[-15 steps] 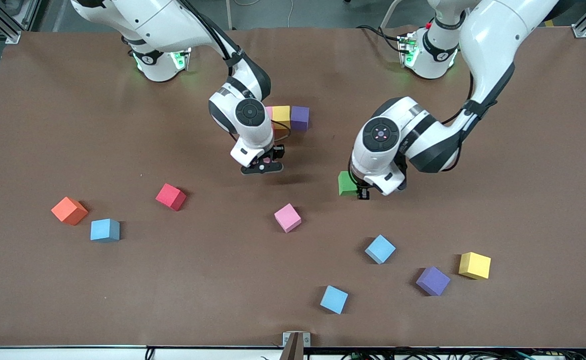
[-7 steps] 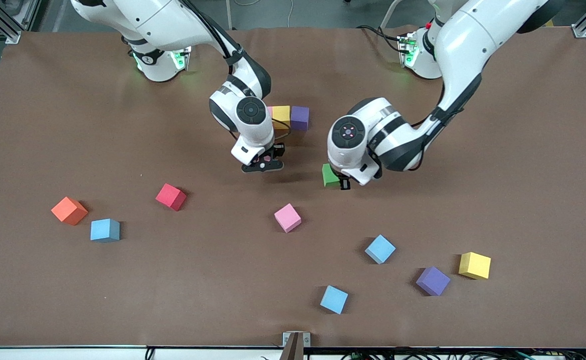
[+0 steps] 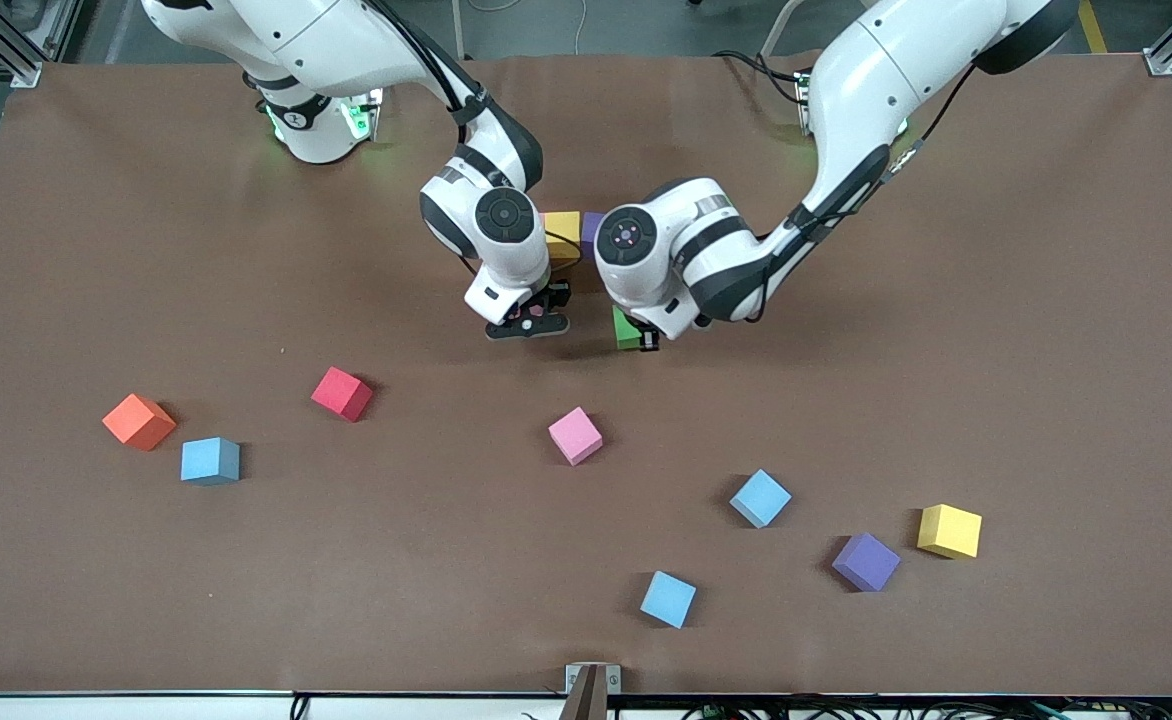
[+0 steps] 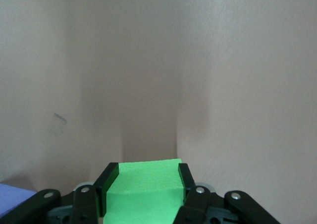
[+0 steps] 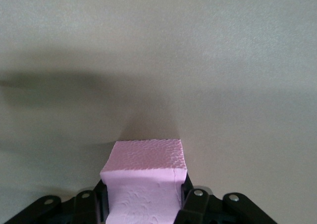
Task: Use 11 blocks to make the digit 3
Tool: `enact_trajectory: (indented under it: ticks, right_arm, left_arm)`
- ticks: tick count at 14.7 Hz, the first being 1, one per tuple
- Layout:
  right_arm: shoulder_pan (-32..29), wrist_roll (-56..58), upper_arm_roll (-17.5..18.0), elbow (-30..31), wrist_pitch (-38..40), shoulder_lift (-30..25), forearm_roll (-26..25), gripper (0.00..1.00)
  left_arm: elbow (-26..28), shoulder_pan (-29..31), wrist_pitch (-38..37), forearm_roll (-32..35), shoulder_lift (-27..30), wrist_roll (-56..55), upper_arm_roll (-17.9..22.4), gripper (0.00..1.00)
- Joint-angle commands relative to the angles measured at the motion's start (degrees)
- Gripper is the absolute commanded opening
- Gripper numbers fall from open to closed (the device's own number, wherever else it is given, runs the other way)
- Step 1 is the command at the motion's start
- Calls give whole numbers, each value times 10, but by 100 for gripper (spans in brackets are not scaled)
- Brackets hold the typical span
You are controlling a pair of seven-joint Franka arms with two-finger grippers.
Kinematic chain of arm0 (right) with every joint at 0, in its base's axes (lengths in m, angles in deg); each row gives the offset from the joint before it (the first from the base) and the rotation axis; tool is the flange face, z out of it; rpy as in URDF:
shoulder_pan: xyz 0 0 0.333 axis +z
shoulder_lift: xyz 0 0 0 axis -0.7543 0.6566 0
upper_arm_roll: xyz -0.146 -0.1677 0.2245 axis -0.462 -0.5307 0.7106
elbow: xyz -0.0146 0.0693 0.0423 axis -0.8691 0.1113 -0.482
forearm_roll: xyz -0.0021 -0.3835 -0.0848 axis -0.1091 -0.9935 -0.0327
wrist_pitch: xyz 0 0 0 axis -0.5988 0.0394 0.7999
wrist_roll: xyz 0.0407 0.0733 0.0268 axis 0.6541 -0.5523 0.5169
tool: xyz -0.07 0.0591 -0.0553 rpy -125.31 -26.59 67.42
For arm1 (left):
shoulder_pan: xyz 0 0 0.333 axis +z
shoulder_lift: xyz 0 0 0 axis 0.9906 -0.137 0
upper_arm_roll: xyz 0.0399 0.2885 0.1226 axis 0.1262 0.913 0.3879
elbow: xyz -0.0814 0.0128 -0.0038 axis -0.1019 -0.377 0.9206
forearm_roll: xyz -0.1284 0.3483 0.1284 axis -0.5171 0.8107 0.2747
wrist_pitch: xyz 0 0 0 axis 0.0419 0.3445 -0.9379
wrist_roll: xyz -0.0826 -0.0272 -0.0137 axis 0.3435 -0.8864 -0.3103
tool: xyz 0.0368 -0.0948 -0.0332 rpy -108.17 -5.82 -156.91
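A: What is held by the left gripper (image 3: 649, 341)?

B: A green block (image 4: 142, 192) is clamped between its closed jaws, over the table (image 3: 946, 300) just beside the started row.

A: And by the right gripper (image 3: 529, 322)?

B: A pink block (image 5: 144, 177) is pinched there, jaws closed on it, over the table next to that row. Both are likely carried in to extend the figure.

A: What has been laid down?

B: A yellow block (image 3: 563, 229) and a purple block (image 3: 590, 225) sit touching, partly hidden by the wrists. The digit is barely begun.

A: What is left loose?

B: Nearer the camera, well apart, lie a red block (image 3: 342, 393), another pink block (image 3: 575, 435), three blue blocks (image 3: 760, 498), a second purple block (image 3: 866, 561) and a second yellow block (image 3: 949, 530). An orange block (image 3: 138, 421) lies there too.
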Motion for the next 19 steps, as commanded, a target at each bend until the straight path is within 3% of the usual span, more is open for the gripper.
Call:
enact_trajectory:
  ticks: [1,19]
  right_arm:
    - [4,-6,3,26,-3,-20,9,39]
    - [10,-10,3,35,-2,-20,9,40]
  left_arm:
    - [-4,-19,3,40,0,-7,5,1]
    - [0,-32,32,42,-4,2,5,1]
